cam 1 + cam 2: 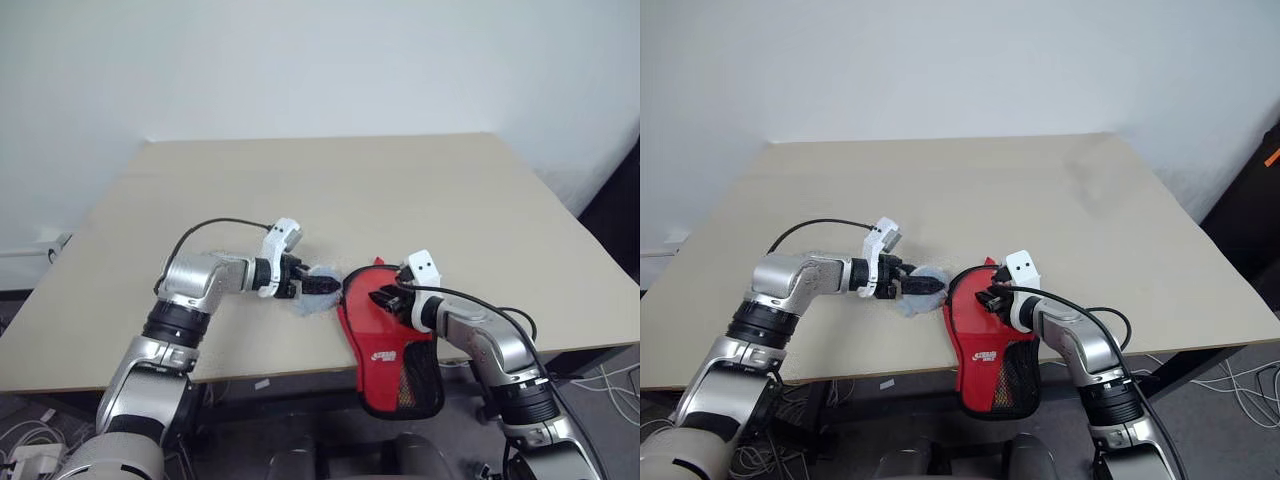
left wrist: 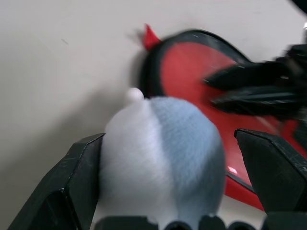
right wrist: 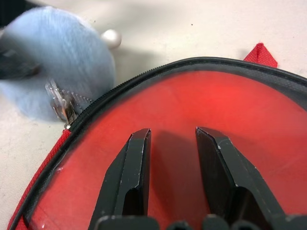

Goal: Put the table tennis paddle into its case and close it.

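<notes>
Beige table: one case, one fluffy pompom. Left gripper released astride pompom; right gripper parted on case.

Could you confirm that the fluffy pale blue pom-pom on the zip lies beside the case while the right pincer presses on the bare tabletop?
Not quite: the right pincer presses on the clear red-backed face of the case, not the bare tabletop, as the right wrist view shows. The pale blue pom-pom does lie beside the case.

A paddle-shaped case with a black zip rim and clear red-printed face is laid flat at the table's near edge, its mesh-sided handle end overhanging. The red paddle face is seen inside.
</notes>
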Robot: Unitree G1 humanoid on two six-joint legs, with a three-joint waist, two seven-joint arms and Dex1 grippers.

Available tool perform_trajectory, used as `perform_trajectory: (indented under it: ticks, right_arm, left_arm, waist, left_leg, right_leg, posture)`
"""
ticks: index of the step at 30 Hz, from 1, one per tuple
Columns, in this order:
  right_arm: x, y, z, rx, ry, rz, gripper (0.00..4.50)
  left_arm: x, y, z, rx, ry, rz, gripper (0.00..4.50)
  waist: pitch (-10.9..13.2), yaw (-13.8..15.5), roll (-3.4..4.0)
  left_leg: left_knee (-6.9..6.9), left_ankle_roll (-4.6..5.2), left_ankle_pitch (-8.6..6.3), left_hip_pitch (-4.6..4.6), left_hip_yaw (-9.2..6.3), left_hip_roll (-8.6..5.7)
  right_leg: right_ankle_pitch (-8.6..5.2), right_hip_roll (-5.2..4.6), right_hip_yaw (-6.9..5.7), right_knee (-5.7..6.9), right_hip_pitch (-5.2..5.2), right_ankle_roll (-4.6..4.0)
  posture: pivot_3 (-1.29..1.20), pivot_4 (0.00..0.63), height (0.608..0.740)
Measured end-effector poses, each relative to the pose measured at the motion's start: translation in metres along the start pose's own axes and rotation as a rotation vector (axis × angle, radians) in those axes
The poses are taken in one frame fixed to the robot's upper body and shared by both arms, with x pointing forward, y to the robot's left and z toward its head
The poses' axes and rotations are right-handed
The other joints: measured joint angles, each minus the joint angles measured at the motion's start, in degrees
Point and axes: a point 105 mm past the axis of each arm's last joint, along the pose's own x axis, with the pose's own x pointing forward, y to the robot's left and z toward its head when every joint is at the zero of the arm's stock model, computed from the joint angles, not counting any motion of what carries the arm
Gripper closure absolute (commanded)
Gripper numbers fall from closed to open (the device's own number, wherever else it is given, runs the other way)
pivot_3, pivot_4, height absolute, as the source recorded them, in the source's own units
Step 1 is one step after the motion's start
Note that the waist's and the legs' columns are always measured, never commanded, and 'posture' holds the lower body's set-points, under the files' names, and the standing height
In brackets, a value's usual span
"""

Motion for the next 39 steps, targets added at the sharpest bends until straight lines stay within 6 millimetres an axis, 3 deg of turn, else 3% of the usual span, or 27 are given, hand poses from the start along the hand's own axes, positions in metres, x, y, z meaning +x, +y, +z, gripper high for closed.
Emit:
perform_trajectory:
  ticks: [4, 10, 12, 17, 21, 39]
  right_arm:
    - [0.001, -0.001, 0.000, 0.000, 0.001, -0.004, 2.93]
    - [0.001, -0.003, 0.000, -0.005, 0.003, -0.012, 2.93]
    - [0.001, -0.004, -0.001, -0.009, 0.007, -0.017, 2.93]
    - [0.002, -0.003, -0.003, -0.029, 0.023, -0.007, 4.49]
    - [0.001, -0.002, -0.004, -0.039, 0.026, 0.003, 4.50]
    - [0.004, 0.002, -0.005, -0.018, 0.059, 0.009, 4.50]
  left_arm:
    - [-0.004, 0.000, -0.010, -0.012, 0.012, -0.007, 0.02]
    - [0.008, 0.016, -0.023, -0.032, 0.022, 0.075, 0.02]
    - [0.013, 0.017, -0.021, -0.034, 0.008, 0.079, 0.39]
    - [0.022, 0.026, -0.017, -0.051, -0.017, 0.126, 1.99]
    - [0.026, 0.025, -0.015, -0.045, -0.023, 0.125, 3.06]
    - [0.053, 0.040, 0.029, -0.001, -0.073, 0.236, 3.06]
  waist:
    - [0.0, 0.2, -0.01]
    - [0.0, 0.2, 0.00]
    - [0.0, 0.5, 0.00]
    - [0.0, 1.1, -0.01]
    - [0.0, 1.2, -0.01]
    - [0.0, 1.3, -0.06]
  left_leg:
    - [0.04, 0.00, 0.00, 0.00, -0.02, -0.02]
    - [0.06, 0.01, -0.01, 0.05, -0.02, -0.04]
    - [0.16, 0.01, -0.01, 0.06, -0.02, -0.04]
    - [0.27, 0.05, -0.02, 0.07, -0.18, -0.01]
    - [0.27, 0.08, -0.03, 0.06, -0.18, -0.01]
    - [0.34, 0.12, -0.03, 0.05, -0.17, -0.01]
  right_leg:
    - [0.00, -0.01, -0.03, 0.00, 0.05, 0.00]
    - [0.00, -0.02, -0.09, 0.01, 0.16, 0.00]
    - [0.00, -0.02, -0.16, 0.01, 0.25, -0.01]
    - [0.02, -0.04, -0.16, 0.06, 0.26, -0.03]
    - [0.02, -0.03, -0.14, 0.08, 0.24, -0.02]
    - [0.02, -0.02, -0.18, 0.09, 0.27, -0.02]
  posture:
    - [0.00, 0.000, 0.724]
    - [0.00, 0.000, 0.724]
    - [0.00, 0.000, 0.724]
    - [0.00, 0.000, 0.724]
    - [0.00, 0.000, 0.724]
    - [0.00, 0.000, 0.724]
